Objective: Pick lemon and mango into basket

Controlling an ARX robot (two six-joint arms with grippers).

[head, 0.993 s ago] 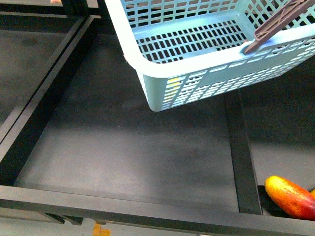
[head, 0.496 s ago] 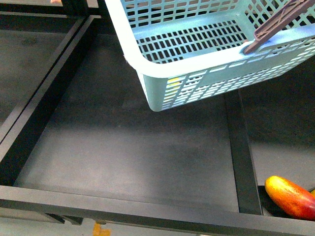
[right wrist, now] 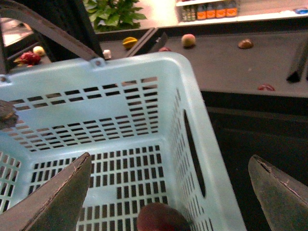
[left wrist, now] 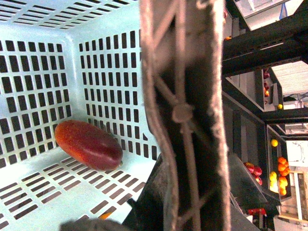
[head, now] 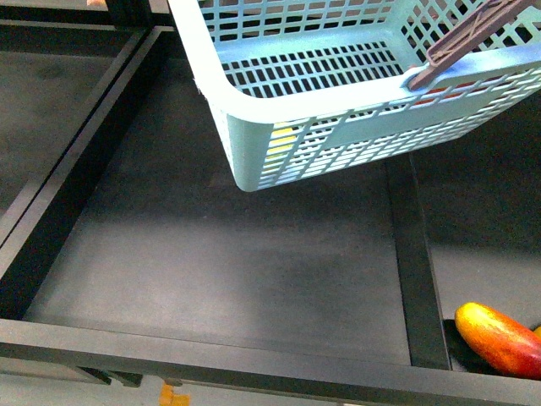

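The turquoise basket (head: 338, 101) hangs tilted over the black shelf, one brown handle (head: 465, 42) raised. In the left wrist view my left gripper (left wrist: 185, 211) is shut on that handle (left wrist: 185, 96), and the dark red mango (left wrist: 88, 144) lies on the basket's slotted floor. The lemon (head: 285, 138) shows only as a yellow patch through the near-side slots. My right gripper (right wrist: 169, 159) stands open above the basket (right wrist: 120, 120), its fingers (right wrist: 53, 197) either side of the near wall, the mango (right wrist: 161, 219) just below.
An elongated red-to-yellow fruit (head: 499, 338) lies in the bottom-right compartment. Raised black dividers (head: 418, 279) split the shelf into bays. Scattered fruits (right wrist: 188, 40) sit on a far shelf, beside a plant (right wrist: 113, 12).
The basket has shifted to the left and slightly up in the front view. The elongated fruit has not moved.
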